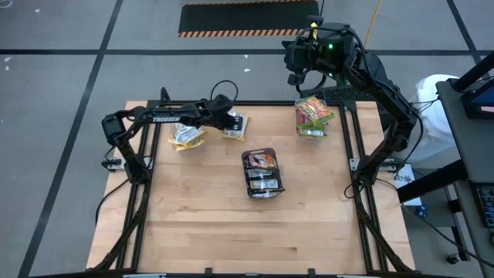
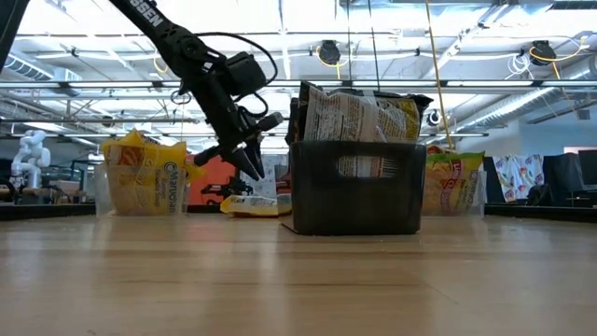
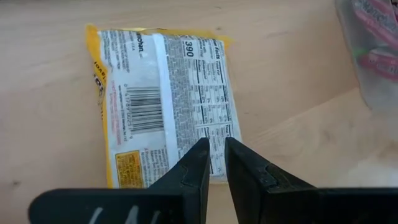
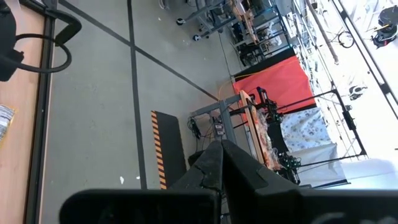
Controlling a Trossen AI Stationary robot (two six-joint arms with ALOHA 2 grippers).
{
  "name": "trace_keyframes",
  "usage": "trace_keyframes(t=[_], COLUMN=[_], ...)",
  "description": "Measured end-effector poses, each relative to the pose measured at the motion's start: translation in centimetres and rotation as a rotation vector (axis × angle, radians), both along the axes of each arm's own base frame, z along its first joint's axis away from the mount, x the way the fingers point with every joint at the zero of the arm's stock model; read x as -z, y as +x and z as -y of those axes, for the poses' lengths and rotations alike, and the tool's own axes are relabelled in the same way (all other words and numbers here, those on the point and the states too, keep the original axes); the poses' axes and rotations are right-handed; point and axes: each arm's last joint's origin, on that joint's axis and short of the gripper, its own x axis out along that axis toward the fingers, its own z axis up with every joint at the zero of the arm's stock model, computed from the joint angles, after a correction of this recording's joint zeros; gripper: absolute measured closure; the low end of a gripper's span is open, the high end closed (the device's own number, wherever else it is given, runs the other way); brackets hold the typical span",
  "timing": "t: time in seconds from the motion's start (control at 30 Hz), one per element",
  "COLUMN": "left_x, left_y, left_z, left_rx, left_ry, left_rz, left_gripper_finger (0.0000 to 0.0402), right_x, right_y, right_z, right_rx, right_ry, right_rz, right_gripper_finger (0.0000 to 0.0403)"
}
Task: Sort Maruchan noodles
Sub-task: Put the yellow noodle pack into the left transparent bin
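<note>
The pale wooden surface (image 1: 231, 224) carries 3 containers and 1 loose packet. At its middle stands a dark grey tray (image 1: 262, 174) packed with pale-labelled noodle packets (image 2: 359, 114), upright on edge. Near the far left corner a clear tub (image 2: 142, 183) holds yellow packets (image 1: 187, 136); near the far right corner another clear tub (image 1: 312, 117) holds green-edged orange-pink packets (image 2: 452, 177).

The left hand (image 1: 229, 118) hangs just above a single yellow Maruchan packet (image 3: 165, 102) that lies flat on the wood, label side down with barcode and nutrition panel up, just beside the yellow tub. Its 2 fingers (image 3: 196, 174) are nearly pressed together — only a thin slit between them — and grip nothing.

The right hand (image 4: 221, 163) is raised beyond the far right edge, its fingers pressed together and pointing out over the grey floor (image 4: 93, 112), away from the packets.
</note>
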Motion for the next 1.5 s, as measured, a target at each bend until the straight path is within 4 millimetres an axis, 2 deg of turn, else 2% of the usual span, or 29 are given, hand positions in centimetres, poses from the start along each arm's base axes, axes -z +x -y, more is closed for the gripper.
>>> trace_keyframes(t=[0.2, 0.4, 0.63, 0.9, 1.23, 1.5], left_x=[0.0, -0.2, 0.0, 0.5, 0.4, 3.3], left_y=[0.1, 0.3, -0.1, -1.3, -1.4, -0.8], left_z=[0.0, -0.1, -0.1, -0.6, -1.1, -1.4], left_rx=[-0.017, 0.052, 0.103, 0.078, 0.037, 0.041], left_ry=[-0.01, 0.029, 0.006, -0.045, -0.048, -0.123], left_rz=[0.015, 0.025, -0.012, -0.082, -0.06, -0.103], left_gripper_finger=[0.0369, 0.0396, 0.0348, 0.0298, 0.0293, 0.0293], right_x=[0.0, 0.0, 0.0, 0.0, 0.0, 0.0], right_y=[0.0, 0.0, 0.0, 0.0, 0.0, 0.0], right_z=[0.0, 0.0, 0.0, 0.0, 0.0, 0.0], right_rx=[0.0, 0.0, 0.0, -0.001, -0.002, -0.007], right_ry=[0.0, 0.0, 0.0, -0.002, -0.002, -0.019], right_rz=[0.0, 0.0, 0.0, -0.002, -0.002, -0.014], right_gripper_finger=[0.0403, 0.0403, 0.0403, 0.0403, 0.0403, 0.0403])
